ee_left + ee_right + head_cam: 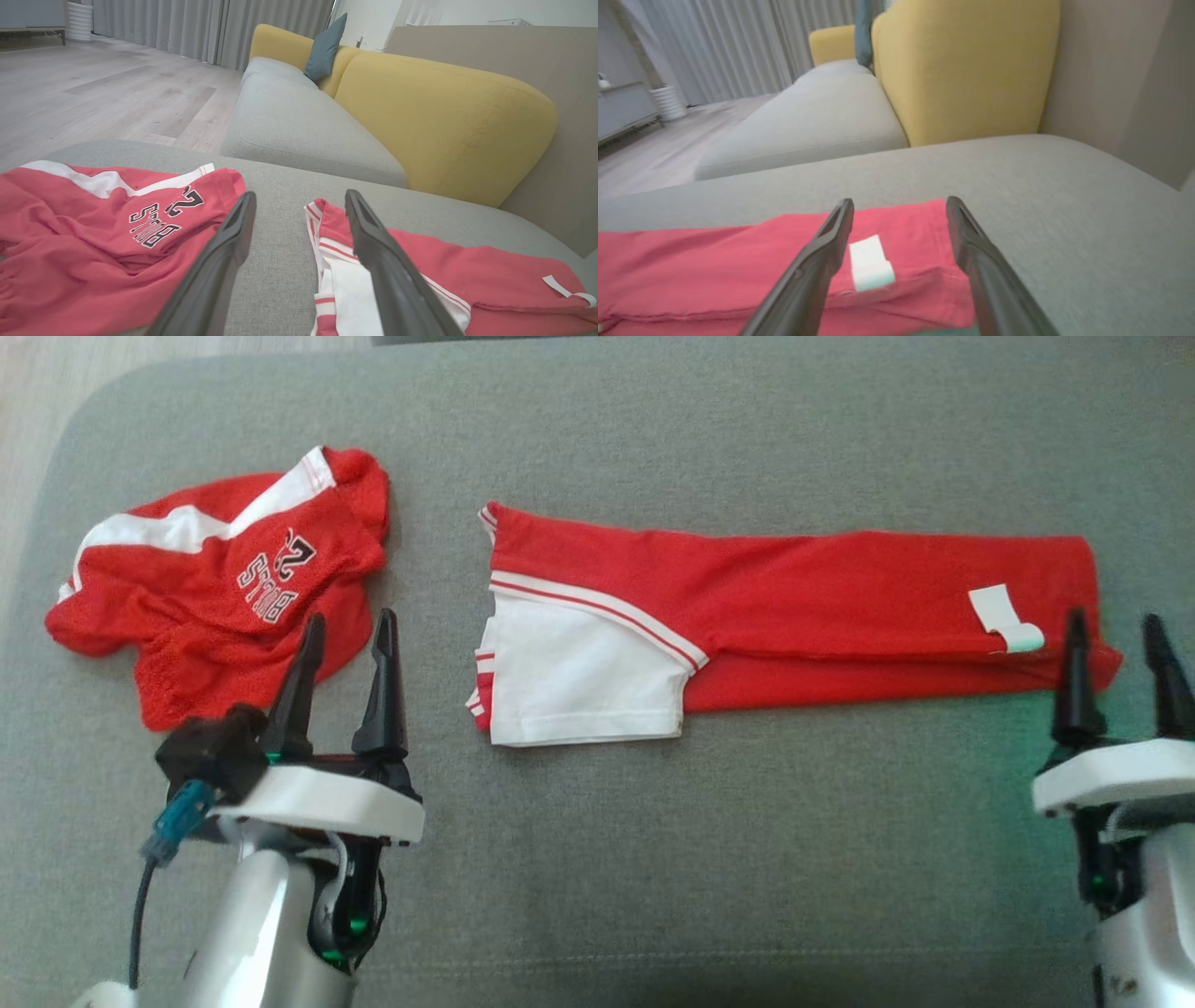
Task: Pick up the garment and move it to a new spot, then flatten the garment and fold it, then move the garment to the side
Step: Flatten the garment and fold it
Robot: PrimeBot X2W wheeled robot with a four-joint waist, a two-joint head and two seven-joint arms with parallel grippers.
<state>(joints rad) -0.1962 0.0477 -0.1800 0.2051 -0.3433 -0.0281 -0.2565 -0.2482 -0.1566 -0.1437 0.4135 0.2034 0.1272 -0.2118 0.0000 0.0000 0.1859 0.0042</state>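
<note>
surface: grey sofa cushion (653, 859), which carries both pieces of clothing; a yellow backrest (444, 116) rises behind it.
task's thing: red garment (794, 579), lying flat as a long folded band across the middle and right of the cushion, with a white sleeve (579, 691) at its left end and a white label (1004, 616) near its right end.
second piece: crumpled red jersey (224, 588), lettered, at the left of the cushion and apart from the band.
left gripper (350, 618): fingers (219, 270) apart and holding nothing, poised between the jersey's near edge and the band's left end.
right gripper (1115, 616): fingers (808, 280) apart and holding nothing, straddling the band's right end with the label between them; contact with the cloth cannot be told.
stage (judged): flattening and a lengthwise fold look done; an end-to-end fold and the move aside are not yet done.
risk a: the left fingers, closing where they stand, may catch the jersey, which lies as near as the band.
risk b: a pinch on the top layer alone would let the fold fall open when lifted.
risk c: uneven lifting by the two arms would skew the band, and the soft cushion may yield and wrinkle the cloth under pressing fingers.
</note>
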